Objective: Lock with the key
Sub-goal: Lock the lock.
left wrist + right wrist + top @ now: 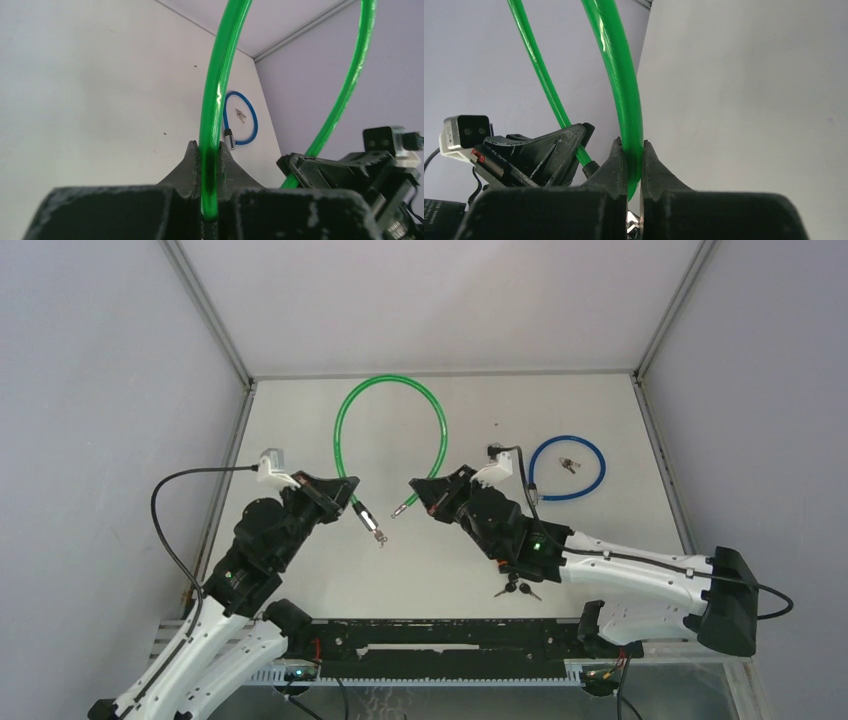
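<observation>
A green cable lock [390, 382] arches over the back of the table, and each of its two ends is held by one gripper. My left gripper [347, 494] is shut on the left leg [215, 100] just above its silver lock head [368, 523]. My right gripper [427, 490] is shut on the right leg [624, 100] just above its metal pin end [401, 509]. The two ends hang a short gap apart above the table. A bunch of keys [518, 589] lies on the table under my right arm.
A blue cable lock [567, 468] lies coiled at the back right with a small key [570, 466] inside its loop; it also shows in the left wrist view [241, 125]. Grey walls enclose the table on three sides.
</observation>
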### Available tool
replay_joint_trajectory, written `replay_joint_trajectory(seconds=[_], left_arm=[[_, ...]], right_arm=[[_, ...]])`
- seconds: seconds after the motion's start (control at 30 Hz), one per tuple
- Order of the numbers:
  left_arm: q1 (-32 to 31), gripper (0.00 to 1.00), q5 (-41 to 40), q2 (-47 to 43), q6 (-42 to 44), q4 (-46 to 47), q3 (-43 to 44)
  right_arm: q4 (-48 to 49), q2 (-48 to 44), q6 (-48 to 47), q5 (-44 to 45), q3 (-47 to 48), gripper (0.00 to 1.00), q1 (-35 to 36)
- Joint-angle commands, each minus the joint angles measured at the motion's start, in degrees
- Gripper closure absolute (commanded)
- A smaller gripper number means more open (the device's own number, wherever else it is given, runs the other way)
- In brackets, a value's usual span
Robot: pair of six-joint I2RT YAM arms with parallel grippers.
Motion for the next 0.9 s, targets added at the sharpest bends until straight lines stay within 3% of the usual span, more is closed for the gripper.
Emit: replay_joint_trajectory(seconds=[0.0,0.47,0.67,0.77,0.87], left_arm=[[-1.03,1.00,-3.50,1.89,-2.50,-3.93,3.84],[-4.26,1.00,-3.45,7.64,-2.74,-7.52,7.17],[-4.42,1.00,-3.03,8.59,-2.37,-8.15,8.08],[-4.33,1.00,-3.37,8.51,-2.71,-8.82,8.70],[-4.37,1.00,-2.62,8.48,-3.31,-9.89,9.21]], right_arm=[[0.00,1.90,-1.96,6.29,6.17,1.00,3.31],[-0.38,5.11,-9.35,1.30,10.05,1.00,3.38],[11.51,5.90,-20.42,-8.14,5.98,1.00,3.66],[23.29,5.76,-28.17,-13.32,0.02,1.00,3.72],[33.38,5.79,-32.16,-13.03,-5.74,1.00,4.07]])
